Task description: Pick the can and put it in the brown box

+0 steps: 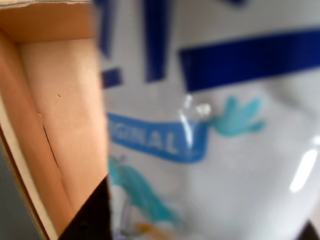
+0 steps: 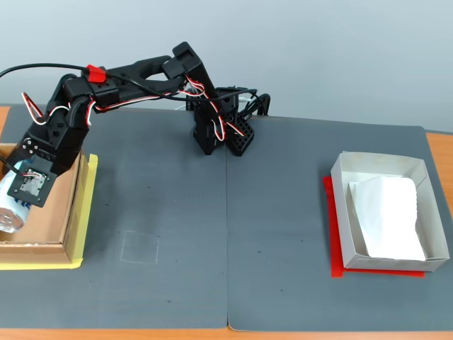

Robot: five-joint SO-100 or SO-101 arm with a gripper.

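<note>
The can [image 1: 215, 150] fills most of the wrist view, blurred and very close: white with blue lettering and light-blue graphics. In the fixed view the can [image 2: 10, 211] lies tilted inside the brown box [image 2: 73, 212] at the far left, its silver end low toward the box floor. My gripper [image 2: 18, 200] reaches down into the box and is shut on the can. A dark fingertip [image 1: 92, 217] shows at the bottom of the wrist view beside the can. The box's inner cardboard wall [image 1: 60, 115] stands left of the can there.
The brown box rests on a yellow sheet [image 2: 42, 263]. A white-grey box with white paper [image 2: 386, 212] sits at the right on a red sheet. The arm's base [image 2: 212, 131] stands at the back middle on dark grey mats [image 2: 212, 234].
</note>
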